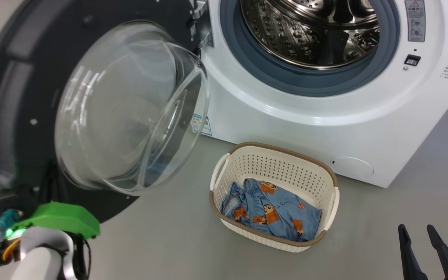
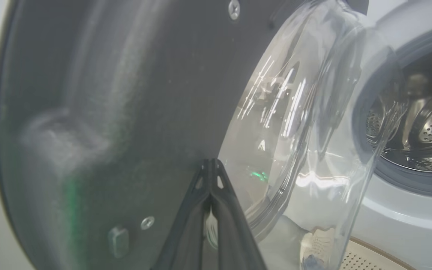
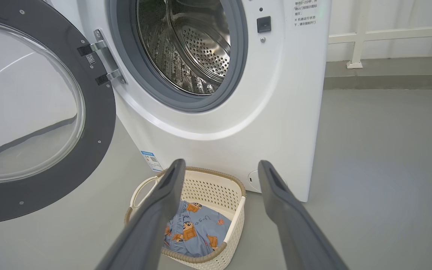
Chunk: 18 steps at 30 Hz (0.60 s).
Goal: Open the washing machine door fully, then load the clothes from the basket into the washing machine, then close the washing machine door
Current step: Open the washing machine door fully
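The left gripper (image 2: 210, 165) has its two long dark fingers pressed together, tips meeting, with nothing seen between them. In the left wrist view the tips lie against the picture of the inner black face of the large round washing machine door (image 2: 126, 112), just beside the edge of its bulging clear glass bowl (image 2: 306, 123); whether they touch the door I cannot tell. In the head view the left arm's bright green housing (image 1: 58, 221) sits at the near left, below the door's lower rim.

The right gripper (image 3: 220, 167) has its fingers spread wide and holds nothing. It hangs in the air at the near right (image 1: 416, 229), well apart from the door, and points toward the small cream plastic basket (image 3: 216, 176) with perforated sides and a brown woven-look rim.

The door (image 1: 21, 97) stands swung out to the left on its metal hinge (image 3: 103, 60), its glass bowl facing the camera. The big white front-loading washing machine (image 1: 286, 128) shows its steel perforated drum (image 1: 309, 31), ringed by a grey-blue rubber gasket (image 1: 317, 83). A small blue label sticker (image 3: 151, 160) sits low on the machine's front left.

The basket (image 1: 282, 149) stands on the grey floor (image 1: 169, 241) just in front of the machine, below the drum opening. The light blue clothes (image 1: 270, 212) printed with orange-and-brown cartoon figures lie crumpled on its bottom, below the rim.
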Motion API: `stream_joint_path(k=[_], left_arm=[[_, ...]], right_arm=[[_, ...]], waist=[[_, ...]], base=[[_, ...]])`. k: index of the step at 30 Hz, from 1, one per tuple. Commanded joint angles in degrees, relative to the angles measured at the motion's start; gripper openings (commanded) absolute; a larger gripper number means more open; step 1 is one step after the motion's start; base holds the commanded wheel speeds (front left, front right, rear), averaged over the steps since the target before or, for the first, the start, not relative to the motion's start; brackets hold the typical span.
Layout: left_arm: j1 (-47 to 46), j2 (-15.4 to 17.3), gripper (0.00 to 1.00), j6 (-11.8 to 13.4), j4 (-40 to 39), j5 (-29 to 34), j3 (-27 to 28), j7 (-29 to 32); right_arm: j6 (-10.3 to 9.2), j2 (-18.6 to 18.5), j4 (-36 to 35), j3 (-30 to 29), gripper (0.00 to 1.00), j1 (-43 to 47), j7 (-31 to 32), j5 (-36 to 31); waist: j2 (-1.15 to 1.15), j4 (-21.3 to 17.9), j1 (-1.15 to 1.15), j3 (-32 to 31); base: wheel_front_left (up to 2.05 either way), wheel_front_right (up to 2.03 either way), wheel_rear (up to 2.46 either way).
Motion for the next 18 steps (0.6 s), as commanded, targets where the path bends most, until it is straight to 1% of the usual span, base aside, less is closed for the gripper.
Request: stream_joint_path(k=[1, 6, 10, 18], left_arm=[[-3.70, 3.02, 0.00, 0.33, 0.37, -0.54, 3.88, -0.95], [-6.01, 3.79, 0.00, -0.10, 4.17, -1.08, 5.99, -2.62], [-7.74, 3.76, 0.00, -0.38, 6.53, -1.36, 7.43, -3.74], [-9.05, 3.59, 0.00, -0.58, 9.24, -0.98, 8.87, -4.62]], right_arm=[[0.09, -1.42, -1.35, 1.46, 1.00, -0.81, -0.68, -1.07], [0.09, -1.78, -1.56, 1.58, 1.00, -1.44, -0.68, -1.19], [0.09, -2.02, -1.62, 1.53, 1.00, -2.18, -0.68, -1.39], [0.09, -2.10, -1.19, 1.44, 1.00, -2.78, -0.68, -1.38]], waist=[[0.00, -0.52, 0.00, 0.65], [0.00, -1.30, 0.00, 2.27], [0.00, -1.81, 0.00, 3.77], [0.00, -2.25, 0.00, 4.15]], base=[[0.00, 0.00, 0.00], [0.00, 0.00, 0.00], [0.00, 0.00, 0.00], [0.00, 0.00, 0.00]])
